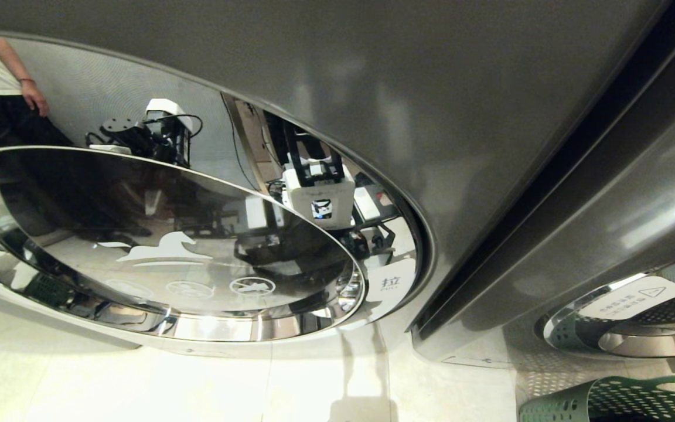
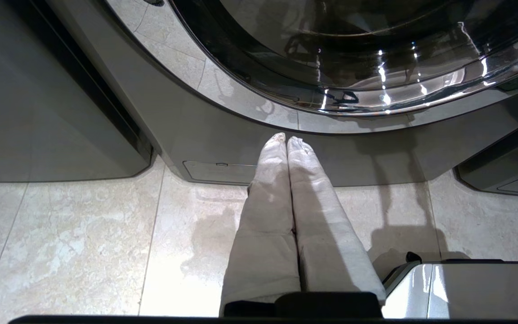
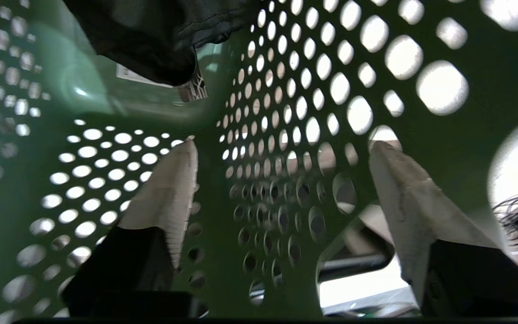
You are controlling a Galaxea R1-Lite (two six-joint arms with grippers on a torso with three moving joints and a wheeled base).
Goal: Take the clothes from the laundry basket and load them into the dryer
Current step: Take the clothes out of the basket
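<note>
Inside the green perforated laundry basket (image 3: 331, 112), the right gripper (image 3: 281, 180) hangs with its fingers (image 3: 169, 189) spread wide and nothing between them. A dark garment (image 3: 151, 36) with a small label at its hem lies bunched at the far end of the basket, apart from the fingertips. In the head view only a corner of that basket (image 1: 619, 398) shows on the tiled floor, down by the robot's right, beside a second machine door.

The dryer (image 1: 372, 88) fills the head view, its round glass door (image 1: 162, 246) looking shut, with the robot mirrored in it and a person standing off to the robot's left. The left gripper (image 2: 286, 140) is parked low above the floor just in front of the dryer's base, its padded fingers pressed together and empty.

To do this grab well, I'd say the right arm should reach on toward the dark cloth with the fingers held wide, push into the thickest fold rather than the loose hem, and only then close. Staying off the basket wall matters, since a fingertip could catch in the holes. The door will likely need opening before anything goes in.
</note>
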